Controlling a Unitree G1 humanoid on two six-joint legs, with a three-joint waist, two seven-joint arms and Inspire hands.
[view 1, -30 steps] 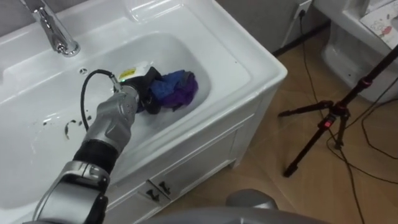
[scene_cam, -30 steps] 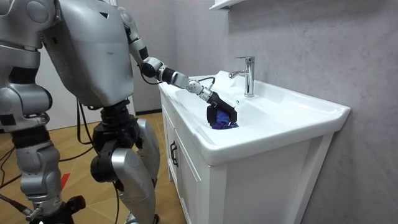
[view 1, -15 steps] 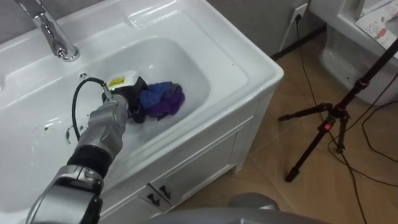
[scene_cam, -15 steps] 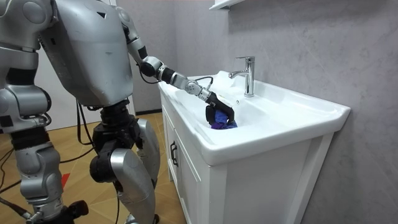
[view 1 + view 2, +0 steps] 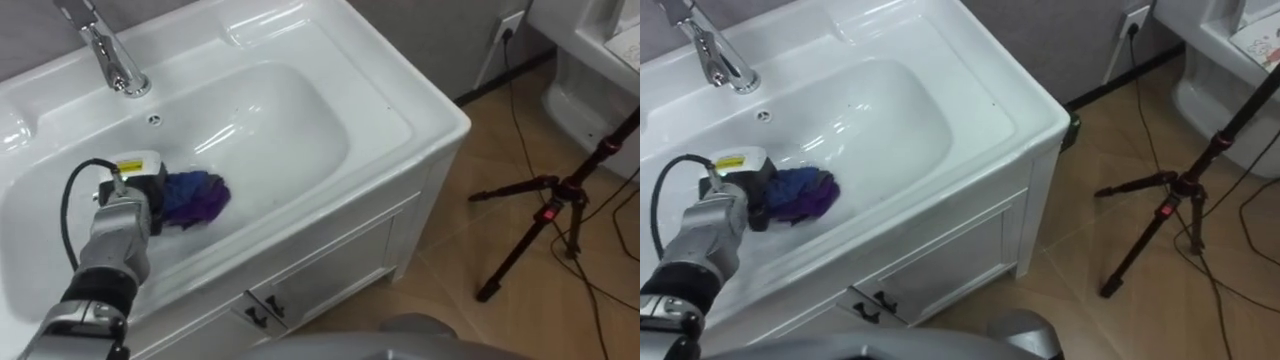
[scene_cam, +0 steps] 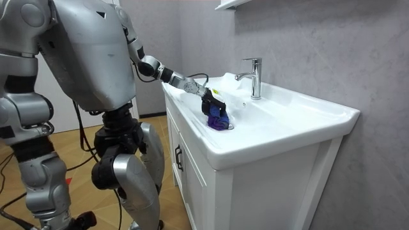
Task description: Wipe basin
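- The left hand, fingers curled round the crumpled purple-blue cloth, has dragged it across the floor of the white ceramic basin.
- The cloth now lies in front of the chrome tap, so the stretch it crossed is probably wiped.

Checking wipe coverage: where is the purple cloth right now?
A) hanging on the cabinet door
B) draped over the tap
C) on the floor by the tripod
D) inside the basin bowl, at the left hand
D: the purple cloth lies down in the bowl of the basin, gripped by the left hand, apart from the tap.
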